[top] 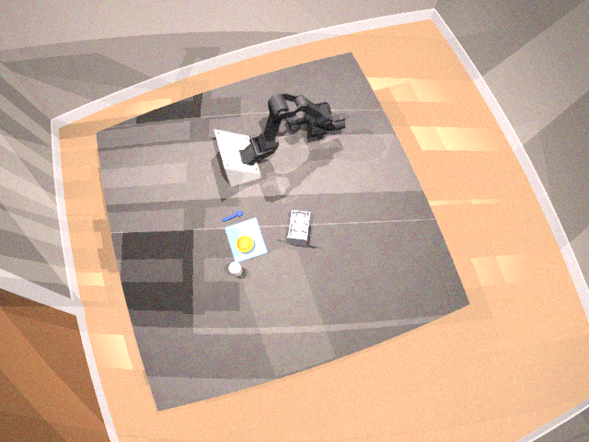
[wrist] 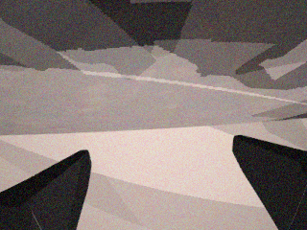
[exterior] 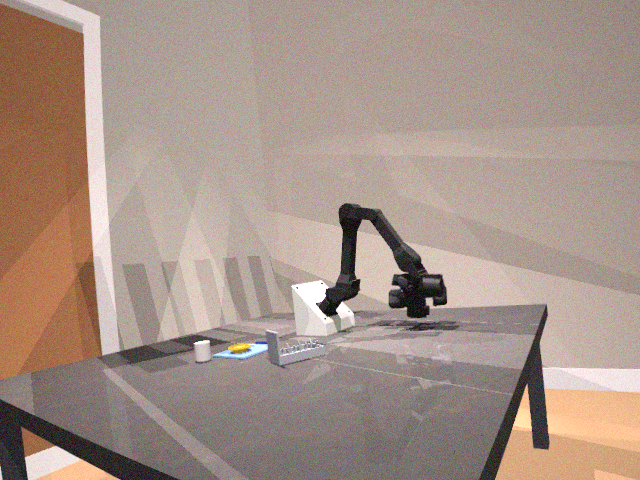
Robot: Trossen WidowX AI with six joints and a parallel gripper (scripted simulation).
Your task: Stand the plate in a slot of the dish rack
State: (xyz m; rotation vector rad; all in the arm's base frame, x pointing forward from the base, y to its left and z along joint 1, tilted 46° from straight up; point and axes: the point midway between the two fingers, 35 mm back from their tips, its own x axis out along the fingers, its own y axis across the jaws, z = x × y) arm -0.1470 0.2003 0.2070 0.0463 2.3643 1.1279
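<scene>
The yellow plate (top: 245, 244) (exterior: 239, 348) lies flat on a light blue square mat (top: 254, 229) (exterior: 251, 353). The grey dish rack (top: 298, 241) (exterior: 272, 347) stands on the table beside the mat, with an upright wall at one end and short rails along its base. Its slots look empty, though they are small in view. My gripper (wrist: 163, 150) is open, with nothing between its fingers in the wrist view. It hangs above the table to the right of the arm's base, well away from the plate and the rack. Neither of them shows in the wrist view.
A white cup (top: 235, 268) (exterior: 202, 351) stands by a corner of the mat. A blue spoon (top: 232, 216) (exterior: 261, 342) lies by the mat's opposite side. The arm's white slanted base (top: 229, 151) (exterior: 309, 310) stands on the dark table (top: 371, 266) (exterior: 336, 413), between spoon and back edge.
</scene>
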